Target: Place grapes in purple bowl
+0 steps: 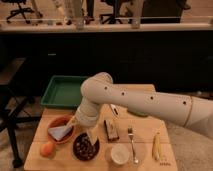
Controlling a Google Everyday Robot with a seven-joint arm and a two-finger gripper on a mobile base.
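One step seemed left: my gripper (91,136) hung well above the purple bowl (86,147), grapes (87,145) seemingly inside; the gripper was open, likely needing only a lift.

Office-type test area, not a home. Swivel chairs (20,10) on castors in the background, behind a long ledge (125,26) with dark panelling below. Small wooden desk (145,125) laid with green tray (60,92) and fork (132,142). Tool (91,136) well above the purple bowl (86,149) near the desk's front edge.
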